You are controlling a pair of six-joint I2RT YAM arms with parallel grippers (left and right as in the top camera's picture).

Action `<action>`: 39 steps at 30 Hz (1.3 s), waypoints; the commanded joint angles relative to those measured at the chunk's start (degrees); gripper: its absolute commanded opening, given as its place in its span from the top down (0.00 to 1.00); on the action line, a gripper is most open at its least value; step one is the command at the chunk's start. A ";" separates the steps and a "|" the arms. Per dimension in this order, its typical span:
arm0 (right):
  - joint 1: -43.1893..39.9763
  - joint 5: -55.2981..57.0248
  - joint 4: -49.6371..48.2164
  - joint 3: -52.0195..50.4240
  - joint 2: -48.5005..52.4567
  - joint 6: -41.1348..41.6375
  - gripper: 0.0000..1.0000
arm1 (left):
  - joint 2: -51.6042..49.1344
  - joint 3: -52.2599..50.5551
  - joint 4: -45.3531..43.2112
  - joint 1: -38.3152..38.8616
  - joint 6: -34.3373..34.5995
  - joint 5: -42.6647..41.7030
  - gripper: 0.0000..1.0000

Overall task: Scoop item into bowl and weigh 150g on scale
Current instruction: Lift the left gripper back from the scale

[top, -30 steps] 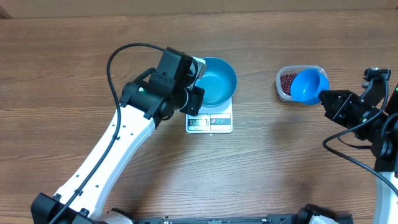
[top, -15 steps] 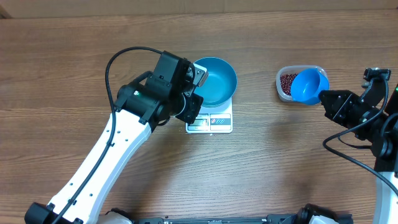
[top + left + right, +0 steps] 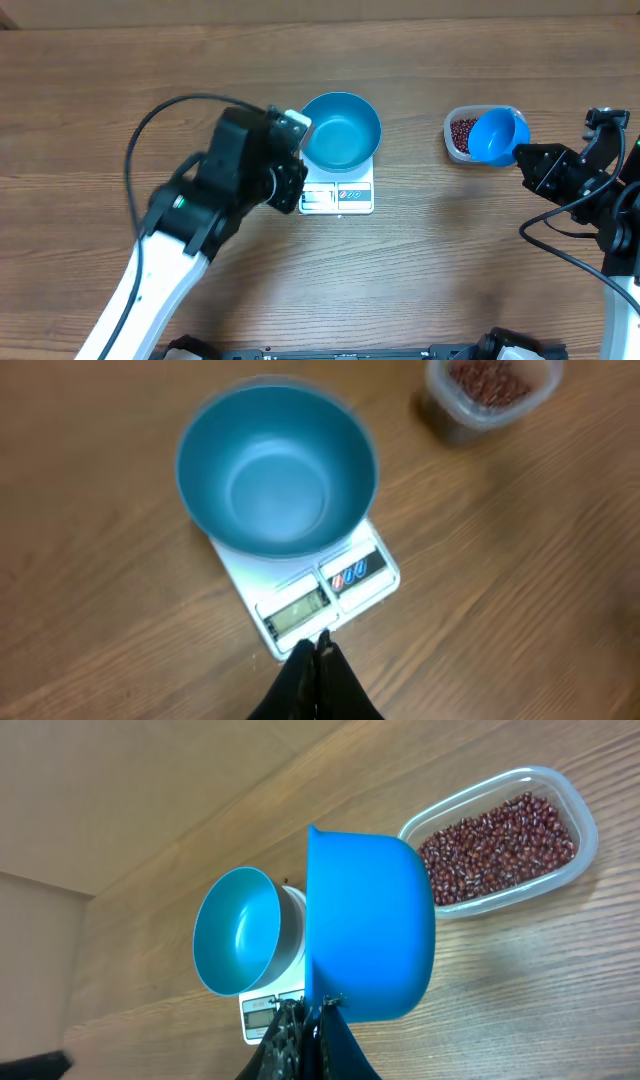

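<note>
The bright blue bowl (image 3: 340, 131) (image 3: 275, 470) stands empty on the white scale (image 3: 337, 198) (image 3: 330, 585). My left gripper (image 3: 292, 192) (image 3: 320, 642) is shut on nothing, hovering at the scale's front left edge, clear of the bowl. The red-brown beans (image 3: 463, 129) (image 3: 495, 835) lie in a clear tub (image 3: 452, 140) (image 3: 585, 840) at the right. My right gripper (image 3: 520, 158) (image 3: 312, 1005) is shut on the handle of a small blue scoop (image 3: 495, 138) (image 3: 370, 925). The scoop looks empty and hangs over the tub's right part.
The brown wooden table (image 3: 450, 260) runs across the whole view. My left arm (image 3: 190, 230) crosses the front left of the table. The right arm's body (image 3: 590, 190) stands at the right edge. In the right wrist view, the bowl (image 3: 240, 930) and scale (image 3: 265, 1015) appear beyond the scoop.
My left arm has drawn back to the left and toward the front, off the bowl's rim and the scale. The right arm and scoop have not moved.
</note>
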State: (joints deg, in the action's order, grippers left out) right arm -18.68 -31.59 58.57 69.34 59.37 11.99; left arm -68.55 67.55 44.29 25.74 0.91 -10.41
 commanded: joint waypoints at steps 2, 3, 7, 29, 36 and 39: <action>-0.15 -0.63 -0.11 0.76 -0.33 -0.09 0.96 | 8.52 -11.23 -7.21 -0.33 2.25 -0.13 0.94; -0.15 -0.63 0.04 0.76 -0.33 -0.09 0.96 | 9.01 -13.27 -9.18 -0.33 0.39 -0.11 0.91; -0.15 -0.66 0.09 0.76 -0.33 -0.09 0.96 | 7.78 -16.65 -12.15 -0.33 -8.57 -0.13 0.92; -0.15 -0.63 0.68 0.76 -0.33 -0.11 0.96 | -0.20 -16.65 -15.37 -2.36 -3.45 0.35 0.00; -0.15 -0.63 0.74 0.76 -0.33 -0.11 0.96 | -0.33 -16.65 -12.81 -2.36 -3.48 0.33 0.00; -0.15 -0.63 0.76 0.76 -0.33 -0.11 0.96 | -0.33 -16.65 -12.55 -2.36 -3.48 0.33 0.00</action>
State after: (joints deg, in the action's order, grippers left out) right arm -18.68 -31.62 59.61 69.34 59.37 11.99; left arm -68.45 50.96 31.70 23.57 -3.29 -10.44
